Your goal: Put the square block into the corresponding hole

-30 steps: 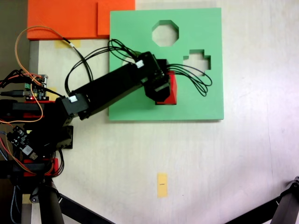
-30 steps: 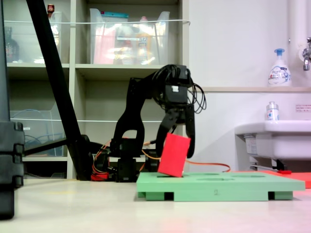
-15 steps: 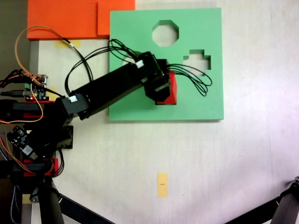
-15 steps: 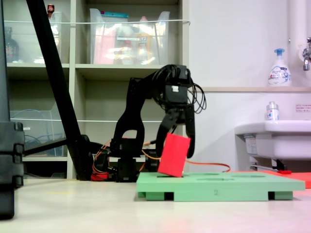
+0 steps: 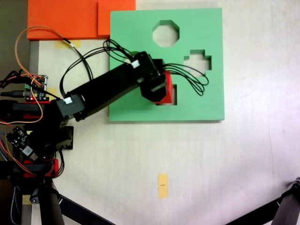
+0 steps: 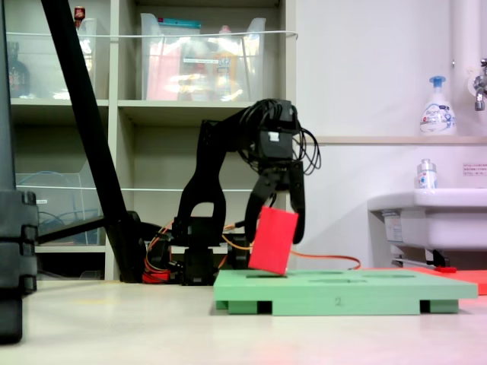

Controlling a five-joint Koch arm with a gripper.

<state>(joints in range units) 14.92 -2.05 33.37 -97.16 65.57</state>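
The square block (image 6: pixel 272 240), a bright red square prism, hangs tilted with my gripper (image 6: pixel 276 228) shut on it, one finger on each side. Its lowest corner is at or just above the top of the green foam board (image 6: pixel 365 287); I cannot tell whether it touches. Seen from above, the gripper (image 5: pixel 161 91) and the block (image 5: pixel 169 88) cover the upper left part of the corresponding hole (image 5: pixel 174 97), the board's square cut-out. The right and lower strips of that hole show.
The green board (image 5: pixel 206 103) also has an octagonal cut-out (image 5: pixel 165 33) and a cross-shaped one (image 5: pixel 197 62). Orange foam sheets (image 5: pixel 65 18) lie at the top left. The arm's base and circuit boards (image 5: pixel 33 136) sit left of the board. A yellow tape mark (image 5: pixel 162 185) is on the table.
The gripper and block have shifted slightly left and up in the top-down view, which uncovers the hole's right and lower strips. In the side view the block has risen a little.
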